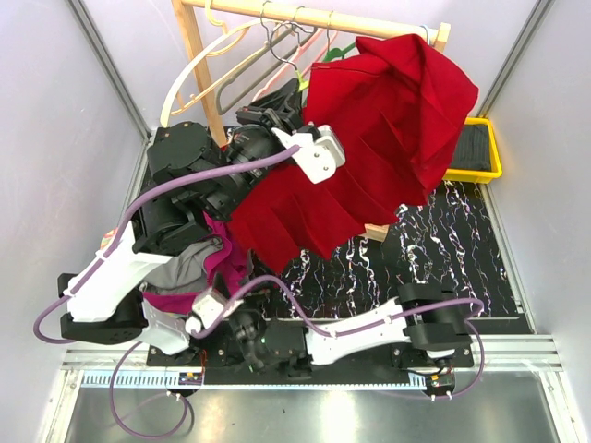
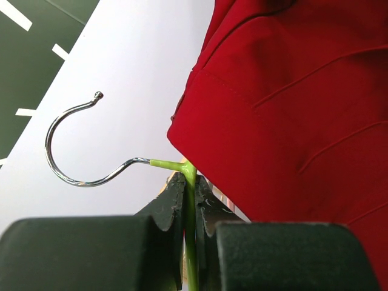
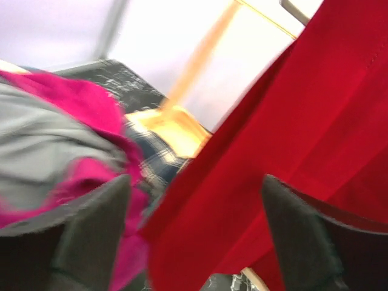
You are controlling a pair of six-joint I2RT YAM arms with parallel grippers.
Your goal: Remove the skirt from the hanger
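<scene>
Left end effector (image 2: 189, 203) is clamped shut on the green hanger (image 2: 173, 163) neck; the red skirt (image 2: 291, 121) hangs from it. Right end effector (image 3: 194, 185) gapes wide, hem between its fingers (image 3: 91, 230), ungripped. Recommend: close on a thick fold, pull downward steadily, hanger held firm.

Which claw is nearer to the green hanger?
Left. The left claw is shut on the green hanger below its hook; the right claw, open, flanks the red skirt lower down.
</scene>
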